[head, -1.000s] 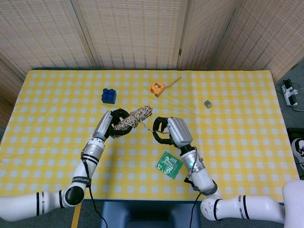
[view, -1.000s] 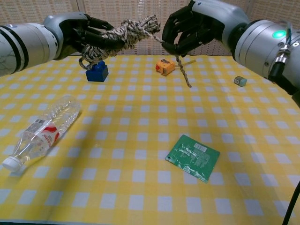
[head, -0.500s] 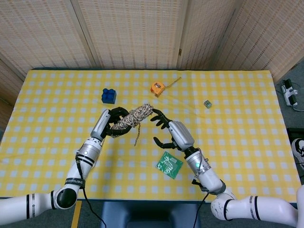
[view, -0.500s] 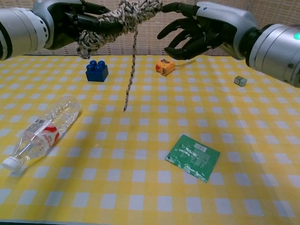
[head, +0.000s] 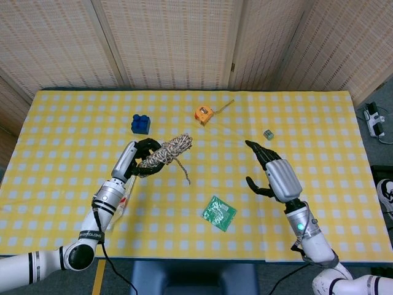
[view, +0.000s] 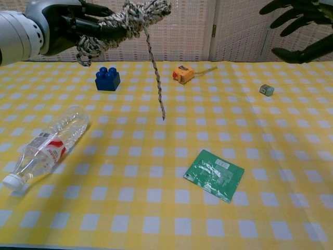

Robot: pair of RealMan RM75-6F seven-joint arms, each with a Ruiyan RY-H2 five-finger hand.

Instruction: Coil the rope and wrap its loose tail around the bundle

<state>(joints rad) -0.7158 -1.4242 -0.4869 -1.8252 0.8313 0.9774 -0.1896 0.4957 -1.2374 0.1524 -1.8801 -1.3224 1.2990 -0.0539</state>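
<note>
Table (head: pixel 73 123) covered with a yellow checked cloth, on which lay a blue block (head: pixel 140 123), an orange tape measure (head: pixel 204 114), a small grey cube (head: pixel 268 134), a green plastic packet (head: pixel 220 212) and a plastic bottle (view: pixel 46 146).

Even, bright, diffuse light, no glare. Soft faint shadows on the table (view: pixel 291 219), e.g. under the bottle (view: pixel 44 148). Head view sharp throughout. Chest view: slight wide-angle bowing at the table's far edge, near arm slightly soft.

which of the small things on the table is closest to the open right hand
The small grey-green cube, lying just beyond the right hand; the orange tape measure and blue brick lie farther left.
</note>
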